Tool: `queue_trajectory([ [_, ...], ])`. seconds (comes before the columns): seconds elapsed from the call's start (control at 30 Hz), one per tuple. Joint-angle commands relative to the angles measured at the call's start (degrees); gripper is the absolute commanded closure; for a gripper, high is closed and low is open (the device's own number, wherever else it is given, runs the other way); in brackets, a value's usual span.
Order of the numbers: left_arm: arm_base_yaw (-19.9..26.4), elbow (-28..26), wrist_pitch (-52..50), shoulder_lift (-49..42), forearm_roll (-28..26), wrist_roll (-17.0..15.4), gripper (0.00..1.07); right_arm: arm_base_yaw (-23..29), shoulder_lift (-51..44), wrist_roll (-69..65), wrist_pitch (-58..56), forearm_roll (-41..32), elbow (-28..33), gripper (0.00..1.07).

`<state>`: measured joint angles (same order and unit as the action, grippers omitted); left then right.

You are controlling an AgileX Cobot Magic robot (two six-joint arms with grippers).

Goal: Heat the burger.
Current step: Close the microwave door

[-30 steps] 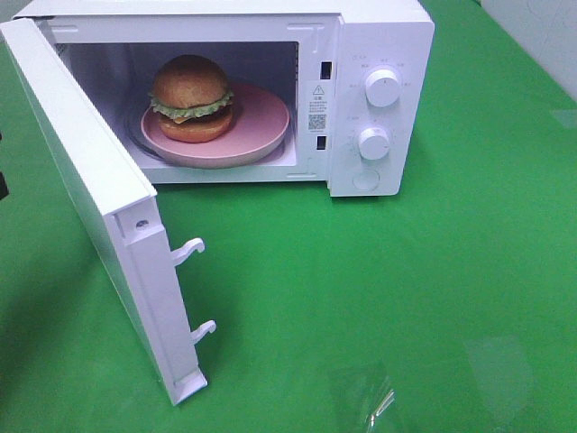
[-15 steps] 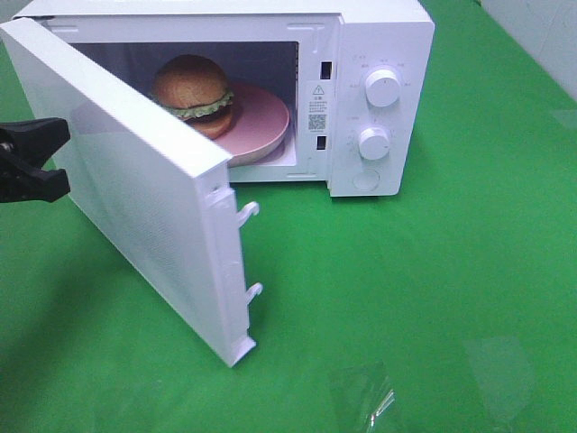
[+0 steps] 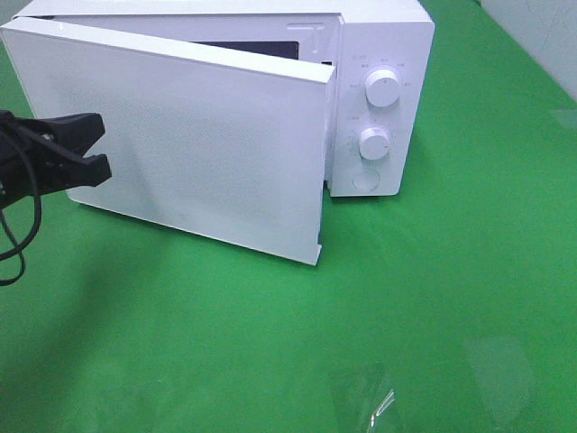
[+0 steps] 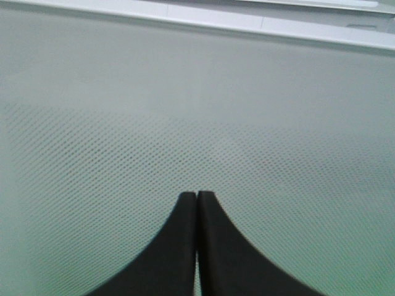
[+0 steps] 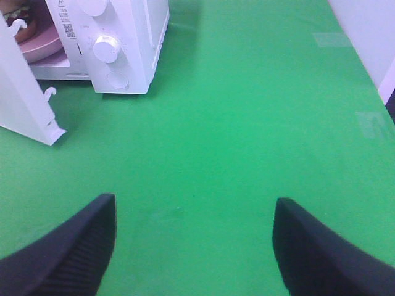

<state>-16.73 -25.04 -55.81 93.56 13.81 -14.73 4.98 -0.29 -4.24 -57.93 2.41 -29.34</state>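
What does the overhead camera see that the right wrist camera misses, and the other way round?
Only overhead: the left arm's jaws, black and shut, at the outer face of the door. Only right wrist: the pink plate inside the microwave, the door's hooks, and the right arm's jaws, open. Both: the white microwave, its knobs and the green cloth.

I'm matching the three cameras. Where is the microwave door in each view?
Exterior high: door centre-left, almost shut, left gripper at it.
Left wrist: door fills the picture beyond the shut left gripper.
Right wrist: only the door's hooked edge, beside the control panel.
Shared landmark: lower dial, in exterior and right wrist only.
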Motion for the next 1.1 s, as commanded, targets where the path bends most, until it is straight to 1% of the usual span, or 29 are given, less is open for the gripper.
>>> queue_trajectory([
  [0.03, -1.7, -2.3, 0.9, 0.6, -1.1, -0.2, 1.07, -0.3, -1.4, 0.5, 0.5, -0.2, 0.2, 0.37],
  [0.07, -2.9, -3.9, 2.3, 1.3, -1.3, 0.2, 1.07, -0.3, -1.4, 0.5, 0.5, -0.2, 0.2, 0.37],
  [0.13, -3.6, -4.6, 3.2, 1.7, -1.5, 0.2, 1.07, -0.3, -1.4, 0.4, 0.5, -0.2, 0.2, 0.37],
  [0.17, -4.5, -6.0, 4.5, 2.5, -1.9, 0.2, 1.07, -0.3, -1.4, 0.4, 0.5, -0.2, 0.2, 0.37],
  [0.2, -4.5, -6.0, 4.5, 2.5, -1.9, 0.2, 1.07, -0.3, -1.4, 0.4, 0.5, -0.2, 0.2, 0.37],
  [0.3, -6.6, -8.8, 5.3, 4.5, -3.0, 0.2, 1.07, -0.3, -1.4, 0.2, 0.5, -0.2, 0.2, 0.37],
  [0.33, -6.6, -8.8, 5.3, 4.5, -3.0, 0.2, 1.07, -0.3, -1.4, 0.2, 0.5, -0.2, 0.2, 0.37],
  [0.37, -7.6, -10.3, 5.4, 5.4, -3.4, 0.2, 1.07, -0.3, -1.4, 0.2, 0.5, -0.2, 0.2, 0.37],
  [0.4, -7.6, -10.3, 5.4, 5.4, -3.4, 0.2, 1.07, -0.3, -1.4, 0.2, 0.5, -0.2, 0.2, 0.37],
  [0.43, -8.8, -12.3, 6.4, 6.5, -4.1, 0.5, 1.07, -0.3, -1.4, 0.2, 0.5, -0.2, 0.2, 0.37],
  [0.47, -9.9, -14.2, 7.6, 7.4, -5.2, 1.3, 1.07, -0.3, -1.4, 0.2, 0.5, -0.2, 0.2, 0.37],
  [0.57, -10.5, -15.3, 8.3, 8.0, -5.8, 1.9, 1.07, -0.3, -1.4, 0.2, 0.5, -0.2, 0.2, 0.37],
  [0.6, -12.2, -18.5, 10.9, 9.6, -7.8, 4.1, 1.07, -0.3, -1.4, 0.2, 0.5, -0.2, 0.2, 0.37],
  [0.7, -12.8, -19.7, 11.9, 10.1, -8.8, 4.9, 1.07, -0.3, -1.4, 0.2, 0.5, -0.2, 0.2, 0.37],
  [0.73, -13.8, -21.9, 13.8, 11.1, -10.5, 6.4, 1.07, -0.3, -1.4, 0.2, 0.5, -0.2, 0.2, 0.37],
  [0.77, -13.8, -21.9, 13.8, 11.1, -10.5, 6.4, 1.07, -0.3, -1.4, 0.2, 0.5, -0.2, 0.2, 0.37],
  [0.8, -14.6, -23.8, 14.5, 12.2, -12.3, 7.8, 1.07, -0.3, -1.4, 0.2, 0.5, -0.2, 0.2, 0.37],
  [0.83, -15.2, -25.6, 14.5, 13.3, -13.8, 8.5, 1.07, -0.3, -1.4, 0.2, 0.5, -0.2, 0.2, 0.37],
  [0.93, -15.5, -26.5, 14.8, 13.9, -14.2, 8.7, 1.07, -0.3, -1.4, 0.2, 0.5, -0.2, 0.2, 0.37],
  [0.97, -16.1, -28.5, 15.9, 15.0, -15.5, 9.5, 1.07, -0.3, -1.4, 0.2, 0.5, -0.2, 0.2, 0.37],
  [1.0, -16.1, -28.5, 15.9, 15.0, -15.5, 9.5, 1.07, -0.3, -1.4, 0.2, 0.5, -0.2, 0.2, 0.37],
  [1.03, -16.4, -30.6, 17.2, 16.1, -16.4, 9.9, 1.07, -0.3, -1.4, 0.2, 0.5, -0.2, 0.2, 0.37],
  [1.07, -16.4, -30.6, 17.2, 16.1, -16.4, 9.9, 1.07, -0.3, -1.4, 0.2, 0.5, -0.2, 0.2, 0.37],
  [1.1, -16.8, -32.5, 17.6, 17.1, -16.7, 9.9, 1.07, -0.3, -1.4, 0.2, 0.5, -0.2, 0.2, 0.37],
])
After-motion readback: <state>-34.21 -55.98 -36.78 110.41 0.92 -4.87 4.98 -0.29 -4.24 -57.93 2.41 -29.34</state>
